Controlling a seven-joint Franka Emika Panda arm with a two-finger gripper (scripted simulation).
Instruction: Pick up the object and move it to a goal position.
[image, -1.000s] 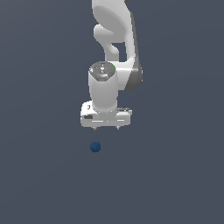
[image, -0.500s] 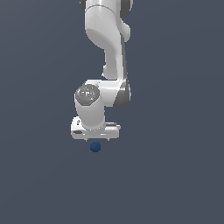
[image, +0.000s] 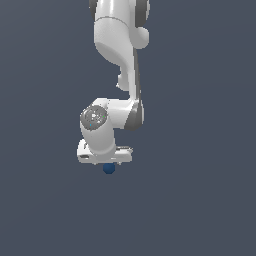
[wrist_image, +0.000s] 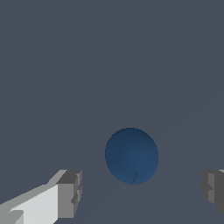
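While the white arm (image: 117, 60) reaches down from the upper edge of the exterior view, we see the gripper (image: 106, 161) positioned directly over the dark blue ball (image: 109, 169), with the ball's lower part showing just beneath the gripper's white body. We take the ball as the reference landmark. It sits on a plain grey-blue surface (image: 200, 200) that fills both views. Seen through the wrist view, the ball (wrist_image: 131, 155) lies between the two grey fingertips (wrist_image: 70, 194), and we find open surface on either side of it: neither pad touches it. One fingertip shows with its white finger body attached; the other is cut off at the frame edge, so we see only its inner face. We judge the jaws to be spread wide, far wider than the ball itself. The ball sits closer to the fingertip that is fully in frame than to the cropped one, though well clear of both. Its surface is smooth and uniformly blue, with a faint dark mark near its lower side. We cannot tell from either view whether the fingertips reach down to the level of the ball's middle.
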